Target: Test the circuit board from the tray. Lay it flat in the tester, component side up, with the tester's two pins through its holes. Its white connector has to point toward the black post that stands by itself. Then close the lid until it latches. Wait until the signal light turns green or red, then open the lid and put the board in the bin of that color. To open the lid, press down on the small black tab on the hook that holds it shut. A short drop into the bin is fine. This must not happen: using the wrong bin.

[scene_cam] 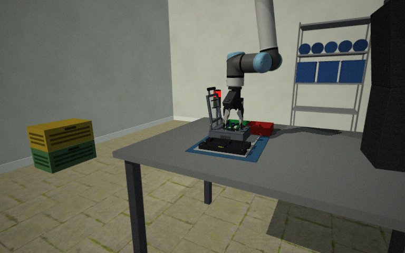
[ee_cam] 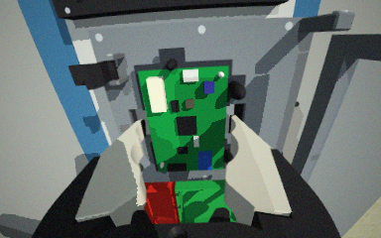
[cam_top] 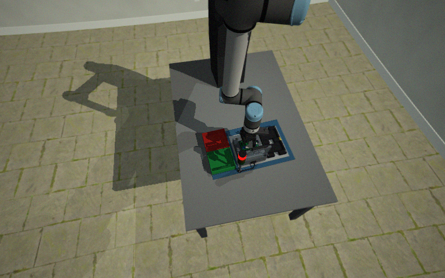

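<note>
1. Up close, we see the half-open tool (cam_top: 248,144) (scene_cam: 233,127) (ee_cam: 187,118) around the board (cam_top: 243,144) (scene_cam: 236,127) (ee_cam: 187,111) in the tester (cam_top: 234,144) (scene_cam: 228,135) (ee_cam: 149,40), gripping nothing.
2. From above, we see the red bin (cam_top: 214,139) (scene_cam: 262,128) (ee_cam: 160,202) near the table's (cam_top: 262,193) (scene_cam: 179,161) left edge.
3. Sideways, we see the lid (scene_cam: 209,110) standing.

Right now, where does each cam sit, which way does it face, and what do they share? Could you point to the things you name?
Top: high above the table (cam_top: 295,183) (scene_cam: 167,149), looking steeply down; most of the arm (cam_top: 234,65) (scene_cam: 266,26) shows.
Exterior: beside the table, slightly above its top, looking across it toward the shelf rack (scene_cam: 331,110); forearm, wrist and gripper (cam_top: 249,144) (scene_cam: 233,128) (ee_cam: 187,118) show.
Wrist: at the gripper, looking down at the circuit board (scene_cam: 231,125) (ee_cam: 187,125); both fingers show.
Shared: top and exterior both show the lit red signal light (cam_top: 241,157) (scene_cam: 218,93).
</note>
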Controlling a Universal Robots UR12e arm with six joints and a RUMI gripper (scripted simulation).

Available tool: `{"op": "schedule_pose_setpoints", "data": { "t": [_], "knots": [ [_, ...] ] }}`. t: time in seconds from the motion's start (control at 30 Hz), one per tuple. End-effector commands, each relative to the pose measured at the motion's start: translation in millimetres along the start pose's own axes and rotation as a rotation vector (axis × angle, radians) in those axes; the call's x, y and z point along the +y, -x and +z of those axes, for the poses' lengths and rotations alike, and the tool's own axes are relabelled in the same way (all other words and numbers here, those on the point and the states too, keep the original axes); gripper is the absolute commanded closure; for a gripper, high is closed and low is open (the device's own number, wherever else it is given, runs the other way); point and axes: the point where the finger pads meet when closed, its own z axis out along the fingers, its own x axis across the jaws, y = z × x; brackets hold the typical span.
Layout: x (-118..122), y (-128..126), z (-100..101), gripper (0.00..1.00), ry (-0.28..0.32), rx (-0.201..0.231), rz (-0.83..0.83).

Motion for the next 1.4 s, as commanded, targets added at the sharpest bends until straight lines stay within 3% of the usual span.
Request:
{"op": "schedule_pose_setpoints", "data": {
  "t": [0.0, 1.23, 1.27, 1.37],
  "knots": [
    [-0.2, -2.6, -0.1, 0.49, 0.001, 0.002, -0.001],
    [-0.2, -2.6, -0.1, 0.53, 0.001, 0.002, -0.001],
    [-0.2, -2.6, -0.1, 0.61, 0.001, 0.002, -0.001],
    [-0.2, -2.6, -0.1, 0.61, 0.001, 0.002, -0.001]
  ]
}}
